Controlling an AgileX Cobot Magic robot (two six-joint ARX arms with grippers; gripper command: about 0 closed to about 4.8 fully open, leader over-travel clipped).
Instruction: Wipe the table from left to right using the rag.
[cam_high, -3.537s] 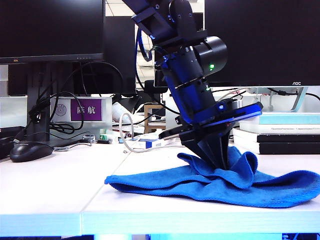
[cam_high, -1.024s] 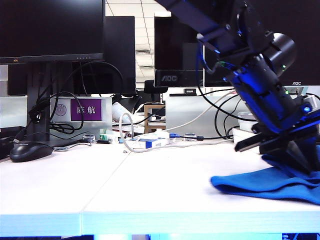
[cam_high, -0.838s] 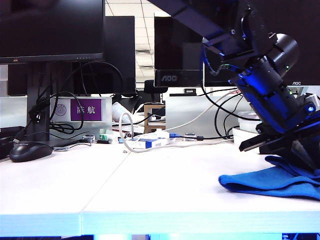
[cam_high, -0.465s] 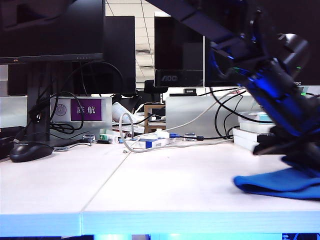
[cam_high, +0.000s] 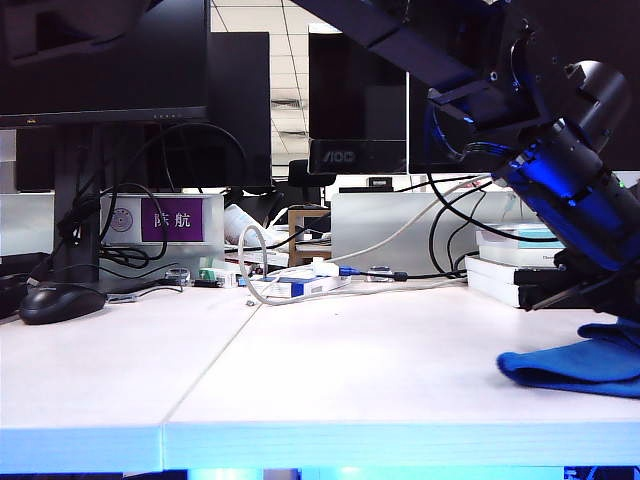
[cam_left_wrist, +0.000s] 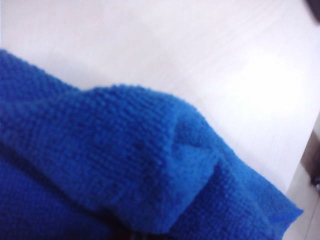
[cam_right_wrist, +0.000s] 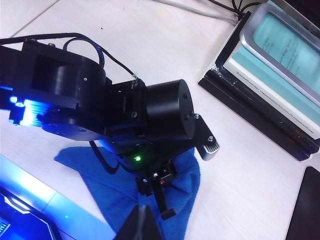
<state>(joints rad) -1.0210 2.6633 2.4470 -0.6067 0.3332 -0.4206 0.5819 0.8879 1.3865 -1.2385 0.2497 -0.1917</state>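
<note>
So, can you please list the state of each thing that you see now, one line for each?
rag: bunched in folds, lying on the table at the far right, gripped by the left hand.
table: bare white top where the rag is not.
left hand: shut on the rag, pointing down at the table.
right hand: shut, empty, above the left arm.
mouse: resting at far left, untouched.
</note>
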